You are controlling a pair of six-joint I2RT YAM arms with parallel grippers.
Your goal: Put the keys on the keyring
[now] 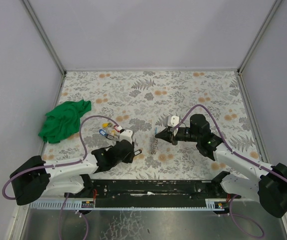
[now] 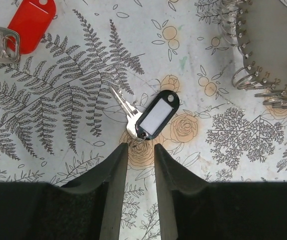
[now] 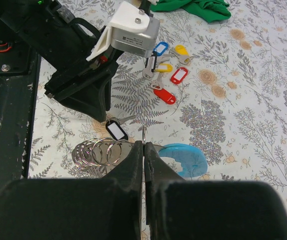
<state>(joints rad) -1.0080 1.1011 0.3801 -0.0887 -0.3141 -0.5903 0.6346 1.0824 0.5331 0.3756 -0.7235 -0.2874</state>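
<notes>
keys (image 1: 108, 130) with blue, yellow and red tags lie in a loose cluster on the flowered table (image 1: 183, 90), just right of the green cloth (image 1: 63, 120). right of the cluster, the left gripper (image 2: 141, 150) hangs low over the table with its fingers apart, holding nothing. one black-tagged key (image 2: 156, 116) lies flat just beyond its tips, blade pointing up and left in the wrist view. further right is the keyring (image 3: 186, 157), its row of metal rings (image 3: 98, 150) at the near end and its light-blue part at the far end. the right gripper (image 3: 143, 146) has its fingers pressed together, with a thin metal sliver of the keyring pinched between the tips.
</notes>
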